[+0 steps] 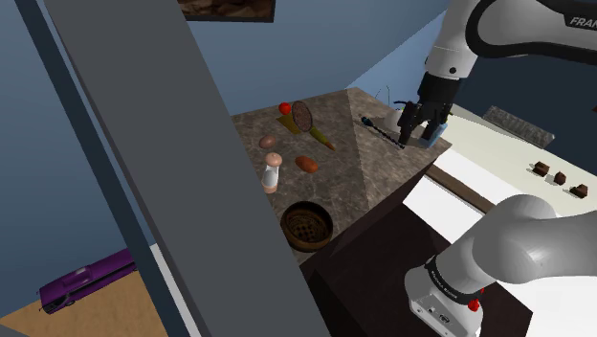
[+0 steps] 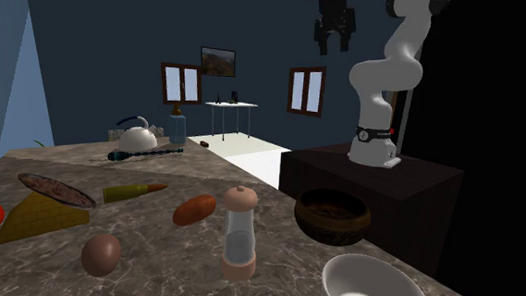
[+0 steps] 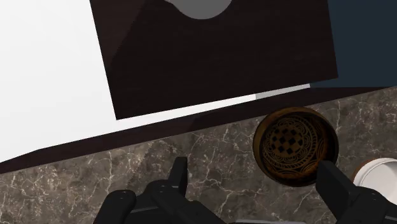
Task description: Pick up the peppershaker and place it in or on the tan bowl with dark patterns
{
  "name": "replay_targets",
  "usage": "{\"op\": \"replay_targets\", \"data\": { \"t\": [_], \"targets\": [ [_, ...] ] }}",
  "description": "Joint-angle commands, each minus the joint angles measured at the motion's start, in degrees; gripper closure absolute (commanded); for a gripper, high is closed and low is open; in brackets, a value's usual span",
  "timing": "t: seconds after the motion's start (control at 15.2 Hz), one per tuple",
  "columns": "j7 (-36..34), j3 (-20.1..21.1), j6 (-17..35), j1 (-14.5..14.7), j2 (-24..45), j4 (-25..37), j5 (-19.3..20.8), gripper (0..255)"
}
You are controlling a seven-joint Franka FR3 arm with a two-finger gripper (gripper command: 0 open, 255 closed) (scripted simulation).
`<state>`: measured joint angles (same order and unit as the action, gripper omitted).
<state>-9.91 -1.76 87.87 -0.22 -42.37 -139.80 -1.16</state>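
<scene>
The marble surface is carrying a crowd of things, and the gripper is hanging well above it, fingers spread and holding nothing. The dark-patterned brown bowl is sitting by the surface's edge, with the peppershaker standing upright near it. Tall and seemingly narrow-based, the peppershaker is risking toppling under an off-centre closing.

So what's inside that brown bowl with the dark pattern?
Nothing lies in the bowl: the wrist view looks down onto its bare floor, with a dark checkered pattern. In the second exterior view its near wall hides the bottom.
</scene>
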Motion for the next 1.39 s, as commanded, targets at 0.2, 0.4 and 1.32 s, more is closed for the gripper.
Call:
{"op": "replay_targets", "data": {
  "t": [0.2, 0.4, 1.32],
  "targets": [
    [-1.1, 0.7, 6.7, 0.5, 3.8, -1.7, -1.3, 0],
    [-2.0, 1.5, 13.4, 1.0, 8.4, -2.6, -2.5, 0],
    [-4.9, 4.4, 40.4, 3.4, 35.7, 3.5, -7.2, 0]
  ]
}}
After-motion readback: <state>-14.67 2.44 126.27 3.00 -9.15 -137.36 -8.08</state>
